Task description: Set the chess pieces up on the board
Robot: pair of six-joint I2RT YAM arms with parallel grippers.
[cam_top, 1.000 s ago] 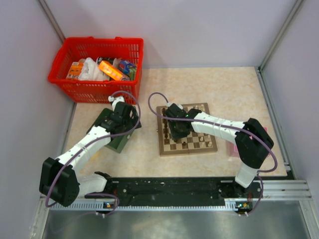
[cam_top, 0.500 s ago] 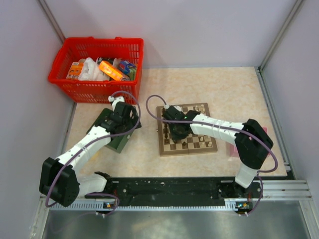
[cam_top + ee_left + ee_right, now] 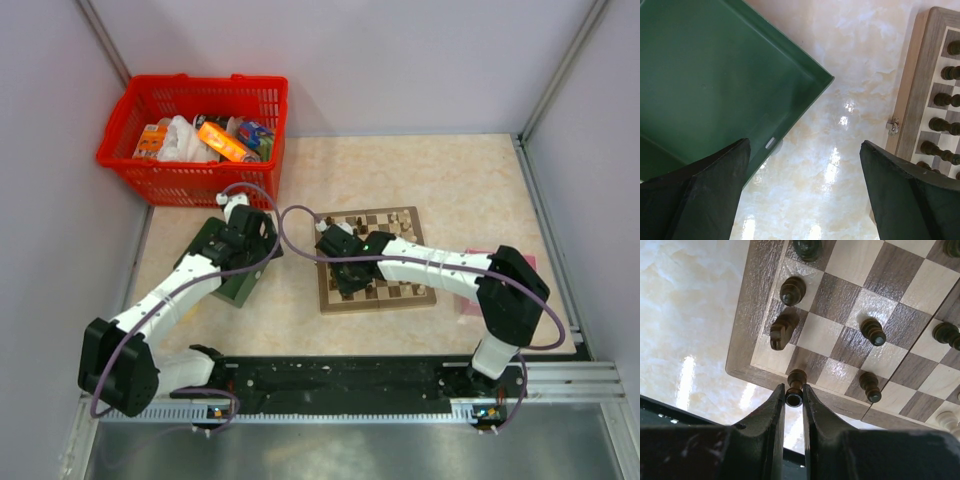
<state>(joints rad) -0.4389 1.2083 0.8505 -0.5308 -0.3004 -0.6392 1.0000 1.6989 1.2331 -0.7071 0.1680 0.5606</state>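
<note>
The board [image 3: 378, 304] lies mid-table with dark and cream chess pieces standing on it. My right gripper [image 3: 340, 265] hangs over its near-left part. In the right wrist view the right gripper [image 3: 793, 390] is shut on a dark brown piece [image 3: 797, 377], held over the corner squares by the board's border [image 3: 746, 340]. A dark knight [image 3: 781, 331] and dark pawns [image 3: 792, 290] stand close by. My left gripper [image 3: 250, 235] is open and empty; in the left wrist view the left gripper [image 3: 804, 145] hovers over bare table between the green tray [image 3: 715, 75] and the board's edge [image 3: 912, 90].
A red basket [image 3: 190, 120] full of packets stands at the back left. The green tray [image 3: 215, 250] lies left of the board. A pink box [image 3: 468, 300] shows under the right arm at the board's right side. Walls close in the table on three sides.
My right gripper has moved left and nearer across the board with the dark piece held in it. The left arm has stayed still.
</note>
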